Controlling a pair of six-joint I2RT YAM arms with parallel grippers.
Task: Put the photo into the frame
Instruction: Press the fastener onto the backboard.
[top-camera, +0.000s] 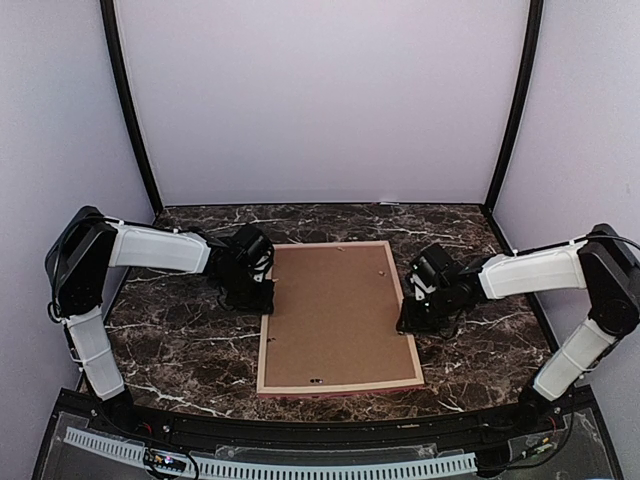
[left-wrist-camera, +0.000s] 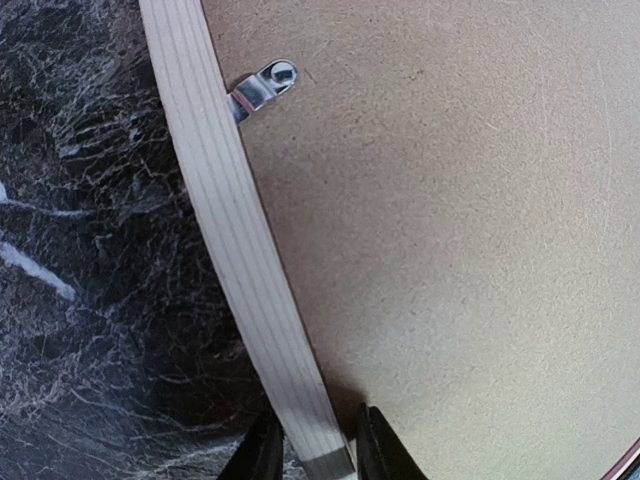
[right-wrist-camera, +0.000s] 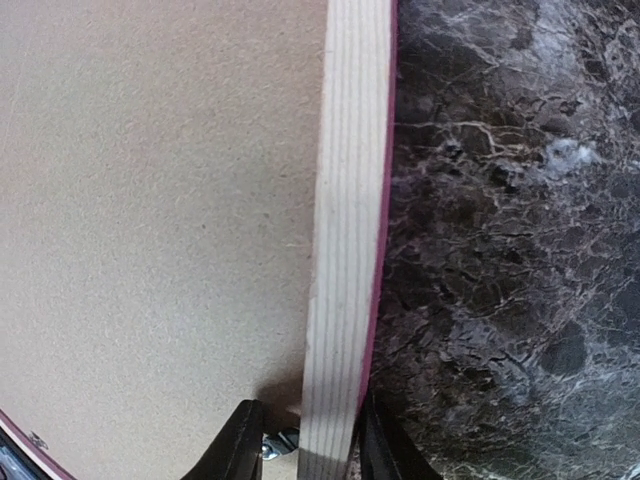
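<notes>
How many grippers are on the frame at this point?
2. The left gripper straddles the frame's left rail, toward its far end; the right gripper straddles the right rail about midway. Neither is hidden.

The frame (top-camera: 338, 318) filled mid-table. The left gripper (left-wrist-camera: 315, 455) loosely straddled its 9 o'clock rail and the right gripper (right-wrist-camera: 300, 450) loosely straddled its 3 o'clock rail, blocking both flanks. Bare tabletop (top-camera: 330, 222) gave passage at 12 o'clock, and only a narrow strip at 6.
</notes>
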